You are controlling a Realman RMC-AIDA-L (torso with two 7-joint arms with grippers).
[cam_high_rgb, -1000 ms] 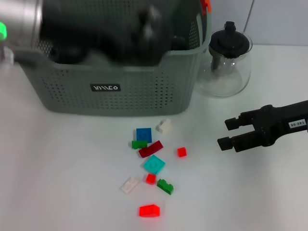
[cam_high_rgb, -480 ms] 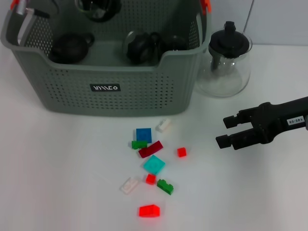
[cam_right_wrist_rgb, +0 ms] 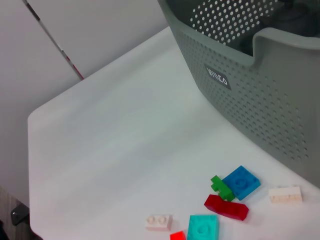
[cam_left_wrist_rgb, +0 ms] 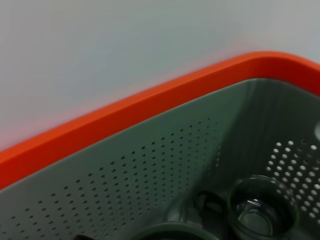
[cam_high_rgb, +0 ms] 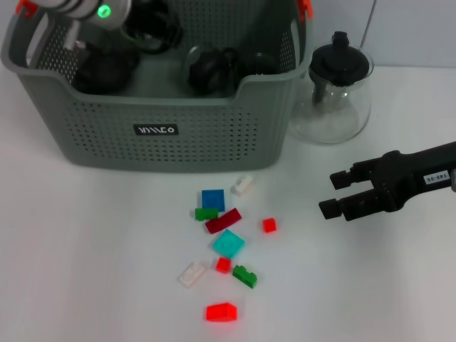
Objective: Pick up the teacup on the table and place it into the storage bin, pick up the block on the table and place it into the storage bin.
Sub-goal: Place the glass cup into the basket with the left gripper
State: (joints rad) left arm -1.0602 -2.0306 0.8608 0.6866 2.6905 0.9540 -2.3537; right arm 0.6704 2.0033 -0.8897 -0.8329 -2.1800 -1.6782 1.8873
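Observation:
The grey-green perforated storage bin (cam_high_rgb: 164, 132) stands at the back left, with several dark teacups (cam_high_rgb: 208, 68) inside. In the left wrist view I see its orange rim (cam_left_wrist_rgb: 125, 112), its inner wall and a cup (cam_left_wrist_rgb: 262, 207) on the bottom. My left arm (cam_high_rgb: 92, 11) hangs over the bin's far left corner. Several small blocks lie in front of the bin, among them a blue one (cam_high_rgb: 212, 199), a teal one (cam_high_rgb: 228, 244) and a red one (cam_high_rgb: 221, 312). My right gripper (cam_high_rgb: 331, 194) is open and empty, low over the table to the right of the blocks.
A glass teapot with a black lid (cam_high_rgb: 336, 89) stands right of the bin, behind my right gripper. The right wrist view shows the bin's labelled wall (cam_right_wrist_rgb: 260, 85), the blue block (cam_right_wrist_rgb: 241, 182) and the table's far corner.
My left arm, which blurred across the bin a second ago and then drew back, now hangs over the bin's far left corner. My right gripper has barely shifted.

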